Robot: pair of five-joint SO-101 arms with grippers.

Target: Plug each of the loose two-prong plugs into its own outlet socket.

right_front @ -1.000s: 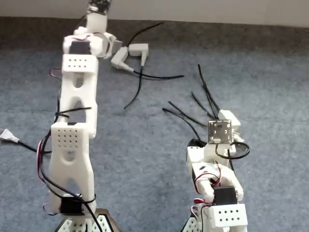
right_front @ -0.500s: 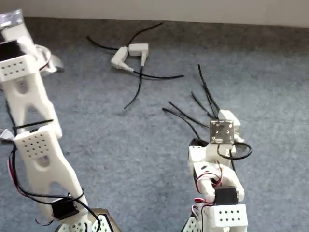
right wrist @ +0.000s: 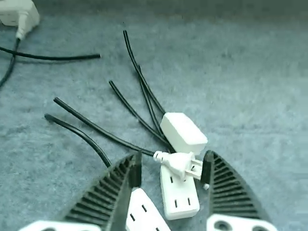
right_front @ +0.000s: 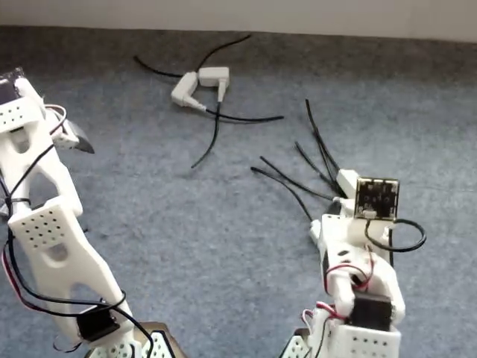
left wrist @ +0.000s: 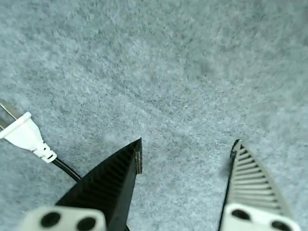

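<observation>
At left edge: left gripper (left wrist: 187, 149) wide open, empty, over carpet (left wrist: 192, 57); plug (left wrist: 21, 134) near it. At near right: right gripper (right wrist: 172, 166) open, above second plug (right wrist: 185, 168), unclamped, above socket block (right wrist: 180, 202).

The grey-carpeted table (right_front: 223, 224) carries a white plug (left wrist: 21, 134) just beside the left fingers (left wrist: 115, 178). A second plug (right wrist: 180, 164) lies across outlet blocks (right wrist: 179, 199) below the right fingers (right wrist: 226, 187), with black cords (right wrist: 96, 127) beyond them.

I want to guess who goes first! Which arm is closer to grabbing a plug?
The right. The right gripper, open, is above a white two-prong plug lying on an outlet socket. The left gripper, also open, has a second plug off to one side.
</observation>
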